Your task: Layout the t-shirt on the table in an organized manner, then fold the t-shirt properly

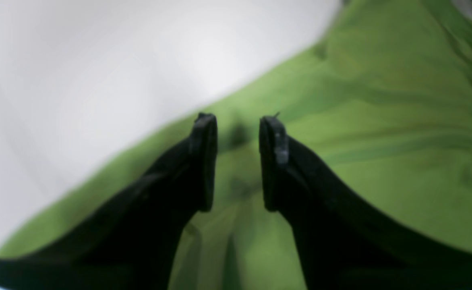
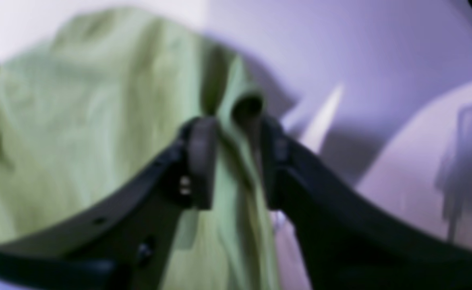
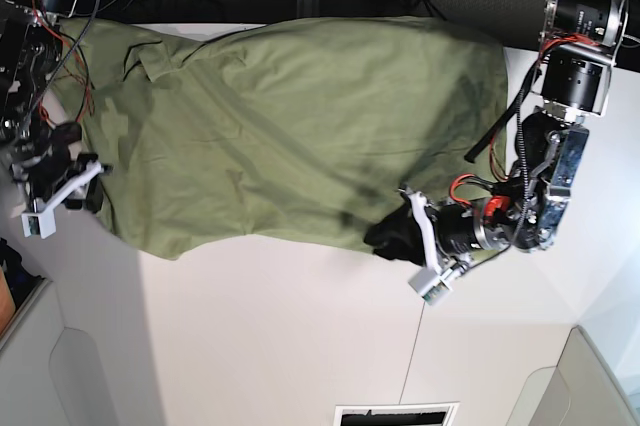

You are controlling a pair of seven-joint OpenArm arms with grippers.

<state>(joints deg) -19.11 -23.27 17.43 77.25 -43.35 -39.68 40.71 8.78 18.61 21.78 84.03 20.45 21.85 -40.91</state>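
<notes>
While the olive-green t-shirt (image 3: 290, 126) lies spread and wrinkled across the white desk (image 3: 300, 346), the left fingers (image 1: 276, 137) stand apart over its edge, holding nothing. The right fingers (image 2: 199, 157) stand apart around a cloth fold.

Both wrist views are soft and out of focus throughout. The left wrist view shows a bright glare patch on the table (image 1: 99, 80) at upper left. The right wrist view carries a violet cast, with dark shadows at right. The base view is sharp and evenly lit; the t-shirt (image 3: 300, 126) shows faint crease shading.
</notes>
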